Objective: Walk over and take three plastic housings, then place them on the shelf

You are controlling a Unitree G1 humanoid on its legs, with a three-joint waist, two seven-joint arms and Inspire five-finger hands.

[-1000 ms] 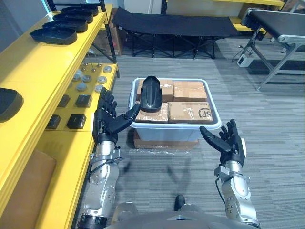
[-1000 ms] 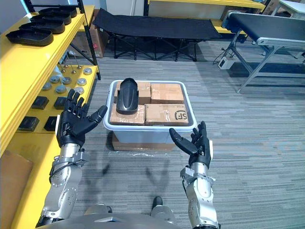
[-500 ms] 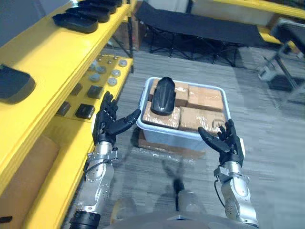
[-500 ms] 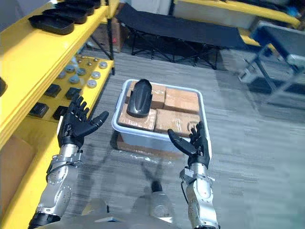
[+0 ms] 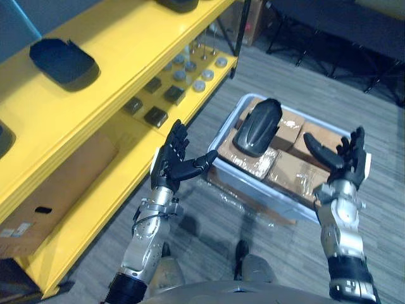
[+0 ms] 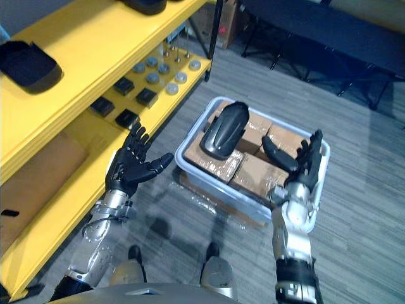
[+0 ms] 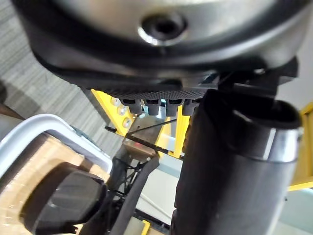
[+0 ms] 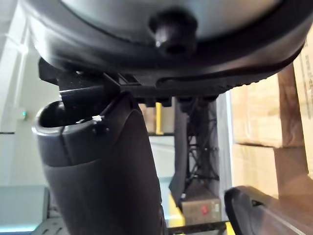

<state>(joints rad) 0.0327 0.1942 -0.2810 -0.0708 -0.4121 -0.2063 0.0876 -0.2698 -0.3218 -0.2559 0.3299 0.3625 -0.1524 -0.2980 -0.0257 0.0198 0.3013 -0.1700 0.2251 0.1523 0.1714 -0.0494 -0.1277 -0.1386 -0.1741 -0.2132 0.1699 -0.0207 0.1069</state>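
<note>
A black plastic housing point(image 5: 256, 126) lies on top of taped cardboard boxes point(image 5: 297, 174) inside a white bin point(image 6: 190, 168) on the floor. My left hand point(image 5: 174, 158) is raised to the left of the bin, fingers straight and spread, holding nothing. My right hand point(image 5: 345, 161) is raised over the bin's right side, fingers also straight and empty. More black housings point(image 5: 63, 60) rest on the top of the yellow shelf point(image 5: 126, 95) at the left. The housing in the bin also appears past the left hand's fingers point(image 7: 61, 200) in the left wrist view.
The yellow shelf's lower level holds small black blocks point(image 5: 155, 116) and several round metal parts point(image 5: 199, 85). A brown cardboard box point(image 5: 57, 187) sits on that level. A black folding cot point(image 6: 304, 28) stands behind the bin on grey carpet.
The whole view has swung and tilted, so the camera has moved; the shelf now fills more of the left. Both hands stay raised, straight-fingered and empty, the right hand now over the bin.
</note>
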